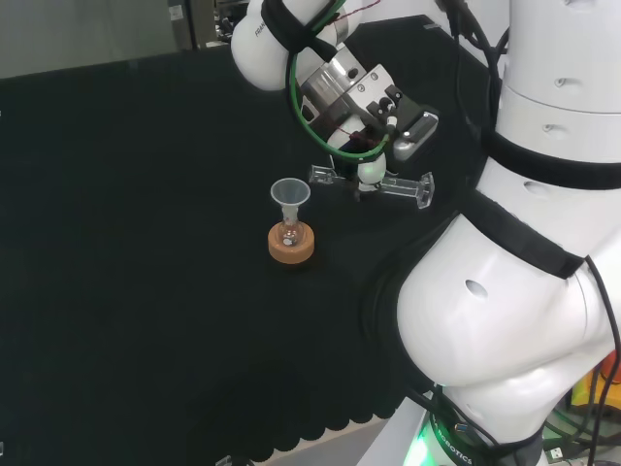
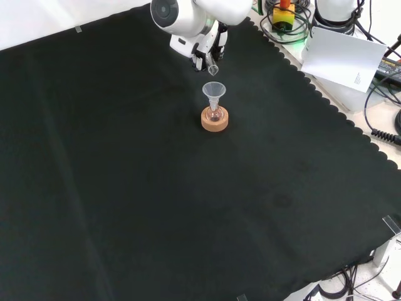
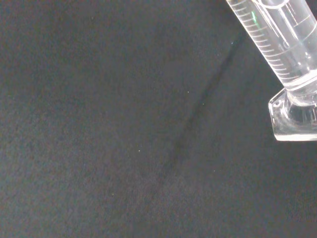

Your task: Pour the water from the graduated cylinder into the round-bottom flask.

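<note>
Head view: the hand hangs above the cloth, up and to the right of the flask. The cylinder lies nearly level in it, its mouth at the left, close to the rim of the funnel, and its foot at the right. The hand's parts close round the tube's middle, though how far the fingers curl is hard to make out from here. The flask sits in a cork ring with the funnel in its neck. The cylinder's mouth looks to be just right of the funnel, not plainly over it.

Front view: the hand comes in from the top, partly behind the arm's white link. The cylinder's mouth points down toward the funnel, a little above and behind it. The flask in its ring stands well clear of the cloth's edges. Whether any water is running cannot be told.

Wrist view: the cylinder's marked tube and foot show close against the cloth. No clear water level can be read in it.

As a judgement, the lift and the tilt are done and the pour is either under way or about to end. What remains is to finish emptying the cylinder over the funnel.
</note>
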`<state>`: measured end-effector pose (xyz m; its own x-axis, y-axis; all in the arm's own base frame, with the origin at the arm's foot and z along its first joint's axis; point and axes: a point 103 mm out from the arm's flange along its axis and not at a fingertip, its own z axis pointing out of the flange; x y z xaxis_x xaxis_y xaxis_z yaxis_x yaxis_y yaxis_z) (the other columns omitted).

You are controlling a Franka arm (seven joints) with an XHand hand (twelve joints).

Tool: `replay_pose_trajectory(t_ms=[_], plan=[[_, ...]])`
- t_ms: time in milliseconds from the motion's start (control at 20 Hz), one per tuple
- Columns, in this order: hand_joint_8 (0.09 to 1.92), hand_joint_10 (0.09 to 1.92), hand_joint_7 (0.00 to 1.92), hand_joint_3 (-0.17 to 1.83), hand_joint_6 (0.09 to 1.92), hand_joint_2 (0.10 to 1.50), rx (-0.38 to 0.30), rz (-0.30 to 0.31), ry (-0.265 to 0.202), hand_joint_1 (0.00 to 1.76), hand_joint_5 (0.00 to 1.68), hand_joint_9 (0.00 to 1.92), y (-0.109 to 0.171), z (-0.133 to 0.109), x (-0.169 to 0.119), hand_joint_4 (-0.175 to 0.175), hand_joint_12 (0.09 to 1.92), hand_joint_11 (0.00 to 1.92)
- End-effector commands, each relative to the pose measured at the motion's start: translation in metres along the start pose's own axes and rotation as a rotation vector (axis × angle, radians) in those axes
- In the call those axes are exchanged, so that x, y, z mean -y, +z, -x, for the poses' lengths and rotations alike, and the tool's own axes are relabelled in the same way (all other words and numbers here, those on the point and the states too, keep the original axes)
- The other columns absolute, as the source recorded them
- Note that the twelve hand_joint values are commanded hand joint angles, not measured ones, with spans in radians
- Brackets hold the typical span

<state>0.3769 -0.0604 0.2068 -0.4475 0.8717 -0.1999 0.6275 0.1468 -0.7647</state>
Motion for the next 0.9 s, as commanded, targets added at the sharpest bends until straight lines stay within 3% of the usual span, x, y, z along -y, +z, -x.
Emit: replay_pose_trajectory(t_ms=[50, 900], plan=[[0.42, 0.11, 1.17, -0.01, 1.07, 1.14, 0.011, -0.020, 0.007, 1.12, 0.95, 1.37, -0.006, -0.003, -0.001, -0.111, 0.77, 1.22], [0.42, 0.10, 1.17, -0.01, 1.07, 1.14, 0.067, -0.096, 0.037, 1.12, 0.94, 1.37, -0.017, -0.012, -0.001, -0.110, 0.77, 1.23]])
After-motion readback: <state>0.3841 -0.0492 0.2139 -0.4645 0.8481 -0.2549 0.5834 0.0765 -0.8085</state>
